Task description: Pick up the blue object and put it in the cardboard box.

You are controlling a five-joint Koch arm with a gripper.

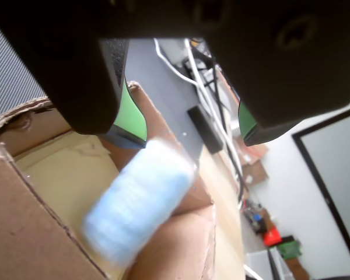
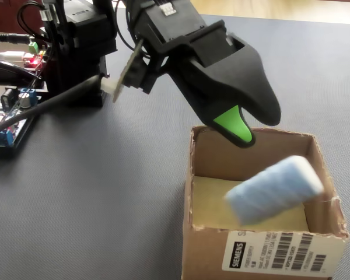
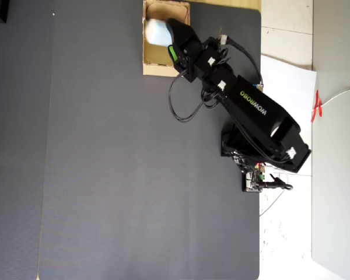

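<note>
The cardboard box (image 2: 189, 175) stands on the dark grey mat, its tan walls low and its inside yellowish. The pale blue object (image 2: 274, 189) lies tilted and blurred within the box opening, apart from the jaws. My gripper (image 2: 251, 125) hangs just above the box's back wall, open, with nothing between its green-padded fingers. In the wrist view the gripper (image 1: 189, 137) shows both jaws spread wide, and the blue object (image 1: 137, 201) is below them over the box (image 1: 29, 221). From overhead, the blue object (image 3: 156, 32) sits in the box (image 3: 154, 65) beside the gripper (image 3: 174, 45).
The arm's base and circuit boards (image 2: 11, 111) with cables stand at the back left in the fixed view. Overhead, the box is at the mat's far edge, and bare mat (image 3: 105, 175) stretches across the rest. White paper (image 3: 286, 76) lies right of the mat.
</note>
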